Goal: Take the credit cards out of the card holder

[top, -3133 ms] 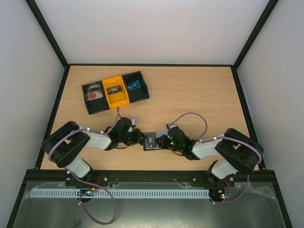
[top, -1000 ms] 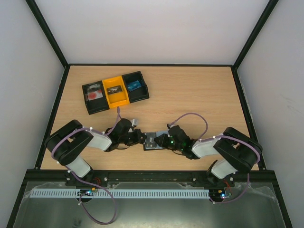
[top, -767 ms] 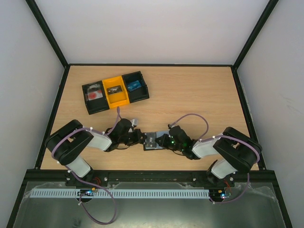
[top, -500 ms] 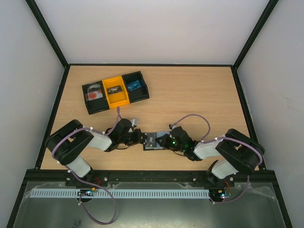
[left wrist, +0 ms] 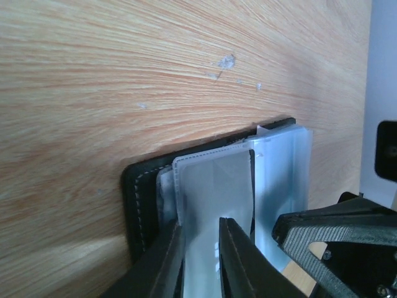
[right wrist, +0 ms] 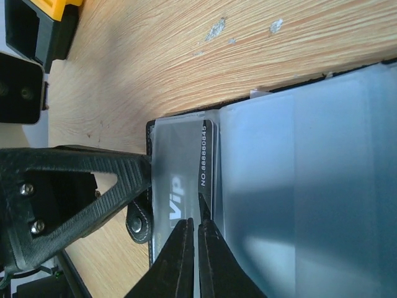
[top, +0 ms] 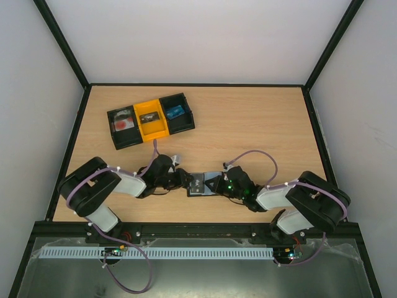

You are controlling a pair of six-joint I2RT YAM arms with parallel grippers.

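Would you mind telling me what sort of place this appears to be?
Probably a robotics lab work cell: a wooden table boxed in by white panels on a black frame, a left arm and right arm bolted at its near edge, and a compartment tray set out.

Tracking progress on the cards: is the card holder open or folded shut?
Open. The card holder lies spread flat on the table, inner pocket panels facing up, a VIP card visible inside one.

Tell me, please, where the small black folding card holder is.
Top view: the card holder lies centre-front on the wooden table, between the left gripper and the right gripper.
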